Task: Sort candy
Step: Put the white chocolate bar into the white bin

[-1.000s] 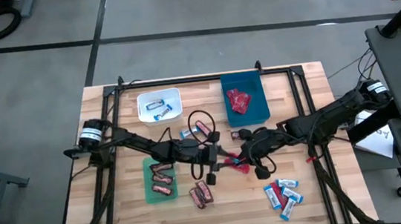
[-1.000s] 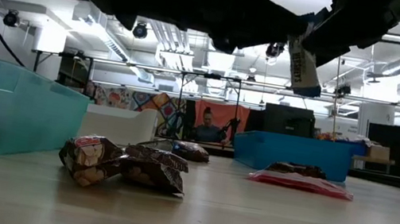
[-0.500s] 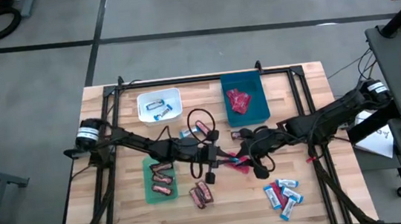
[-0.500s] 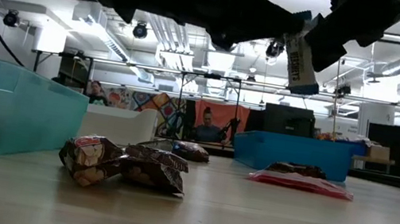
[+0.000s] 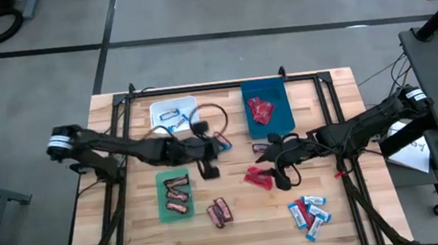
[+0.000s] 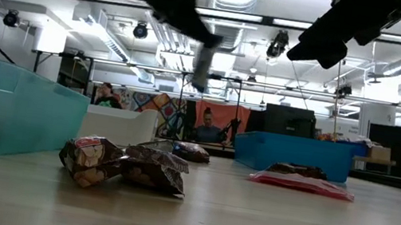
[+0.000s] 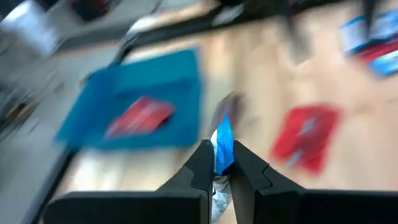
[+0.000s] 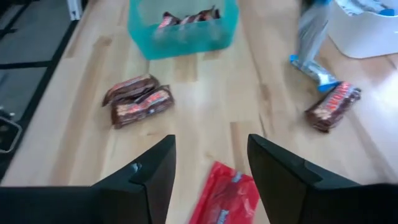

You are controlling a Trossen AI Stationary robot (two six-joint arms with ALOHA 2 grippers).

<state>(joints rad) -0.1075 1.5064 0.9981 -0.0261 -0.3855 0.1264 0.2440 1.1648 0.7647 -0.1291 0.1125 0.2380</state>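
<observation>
My left gripper (image 5: 219, 143) hangs above the table's middle, shut on a blue-and-white mini bar (image 6: 201, 72). My right gripper (image 5: 276, 159) stands open just right of it, above a red packet (image 8: 227, 199) that lies flat on the table. Two brown bars (image 5: 219, 212) lie near the front and several blue-and-white bars (image 5: 310, 211) at the front right. One blue-and-white bar (image 8: 314, 68) and one brown bar (image 8: 333, 106) lie on the wood near the white bin. My left gripper pinches the blue-and-white bar between its two fingers (image 7: 202, 165); the bar's blue end (image 7: 222, 140) sticks out past the fingertips. The fingers slant downward from the table's left. The bar is lifted clear of the table and hangs from them in the low view.
A white bin (image 5: 173, 115) with blue-and-white bars stands at the far left. A blue bin (image 5: 268, 109) with red packets is at the far middle, and a green bin (image 5: 174, 196) with brown bars at the near left. People show in the room behind.
My right gripper held the blue-and-white bar above the table's middle. My left gripper shut on it, my right gripper opened and let go. My left gripper has then risen and swung toward the table's far left with the bar, tipping up.
</observation>
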